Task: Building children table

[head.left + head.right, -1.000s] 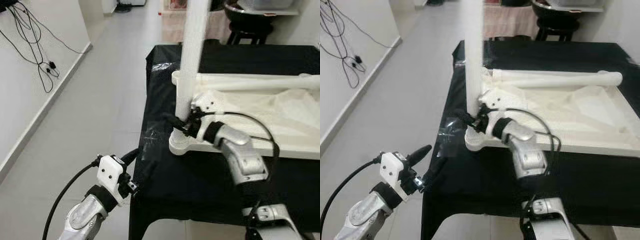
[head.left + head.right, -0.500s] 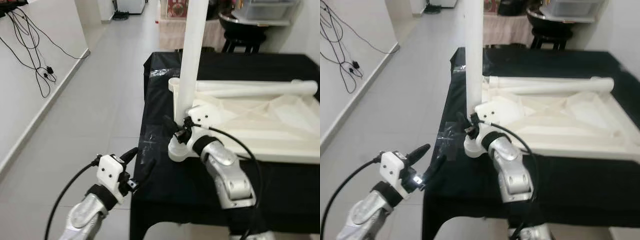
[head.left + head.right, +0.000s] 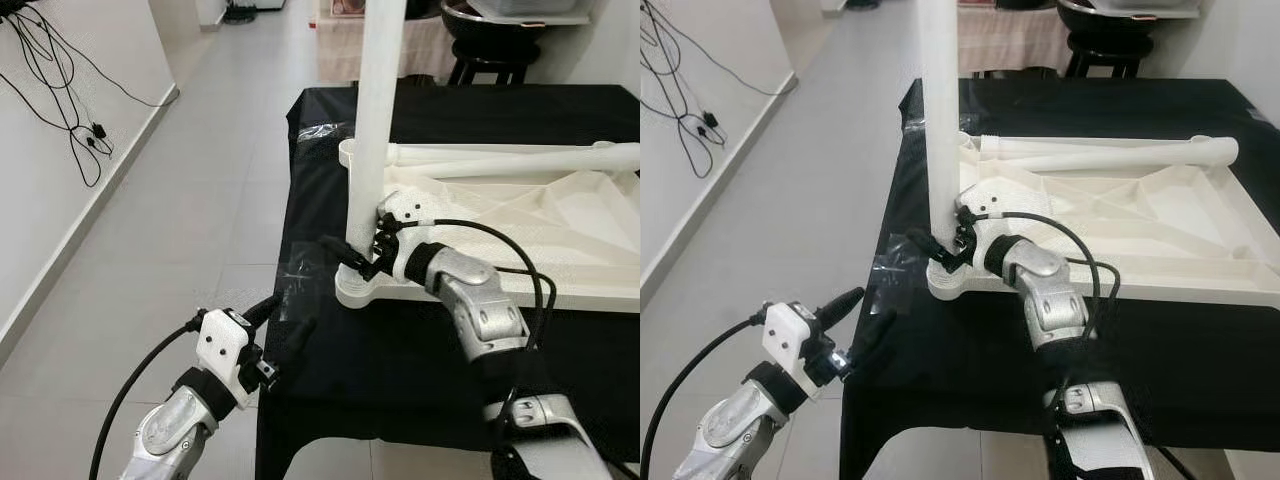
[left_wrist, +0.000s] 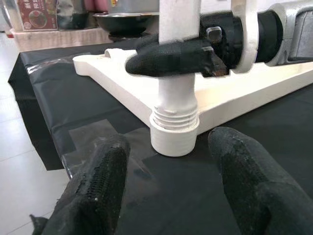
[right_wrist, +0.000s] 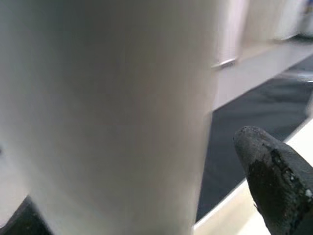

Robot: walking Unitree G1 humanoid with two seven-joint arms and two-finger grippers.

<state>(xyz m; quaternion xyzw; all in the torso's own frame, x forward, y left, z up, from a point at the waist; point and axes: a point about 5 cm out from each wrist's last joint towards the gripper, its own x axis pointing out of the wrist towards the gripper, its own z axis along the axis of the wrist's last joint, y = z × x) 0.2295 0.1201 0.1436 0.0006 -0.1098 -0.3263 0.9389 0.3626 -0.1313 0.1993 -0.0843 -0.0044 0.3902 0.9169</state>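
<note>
The table leg [image 3: 375,120] stands upright in the near-left corner socket of the upturned tabletop [image 3: 520,240]. The right gripper [image 3: 358,258] is open around its base; the left gripper [image 3: 285,322], fingers spread, waits nearer.

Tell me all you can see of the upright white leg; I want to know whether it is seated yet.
The leg is a smooth white tube, plastic by its look, standing upright in the near left corner socket of the upturned white tabletop on the black-covered table. Its top runs out of frame. The left wrist view shows screw threads exposed above the socket collar, so it looks not fully screwed in. The right gripper is open around its base.
</note>
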